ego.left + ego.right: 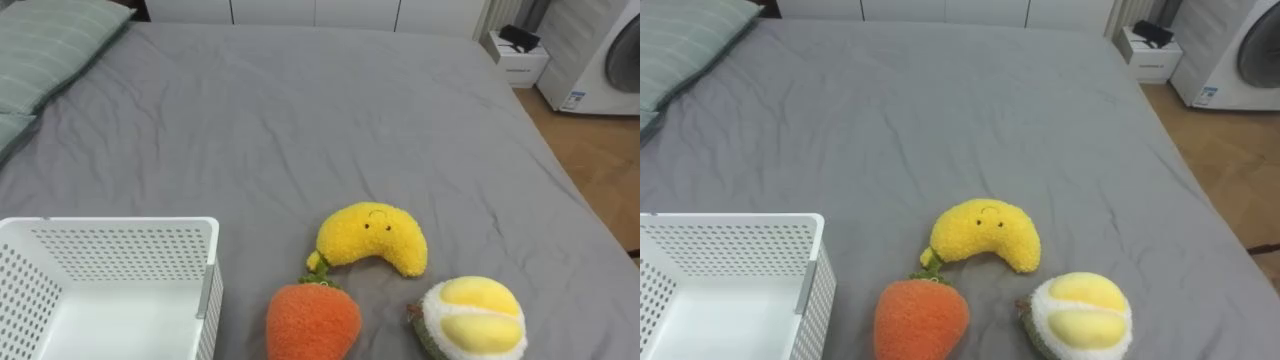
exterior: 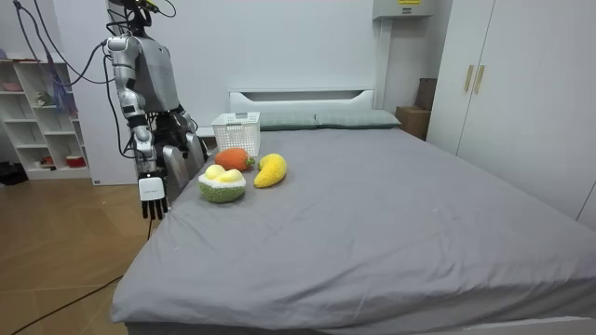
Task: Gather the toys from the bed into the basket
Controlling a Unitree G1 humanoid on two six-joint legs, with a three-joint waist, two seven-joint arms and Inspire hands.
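Three plush toys lie close together on the grey bed [image 1: 300,120], near its edge in front of me. A yellow banana plush with a small face [image 1: 372,238] lies farthest in. An orange plush with a green stalk [image 1: 312,320] and a green and yellow durian plush [image 1: 472,318] lie nearer to me. A white perforated basket [image 1: 110,226] stands on the bed to the left of the toys, and nothing shows inside it. In the room view I stand at the bedside, and my right hand [image 2: 149,195] hangs open beside the mattress, below the toys.
Green pillows [image 1: 50,45] lie at the bed's head, far left. Beyond the bed's far right corner stand a small white cabinet [image 1: 520,60] and a washing machine [image 1: 610,50]. A shelf unit [image 2: 37,112] stands behind me, and wardrobes [image 2: 503,84] line the far wall.
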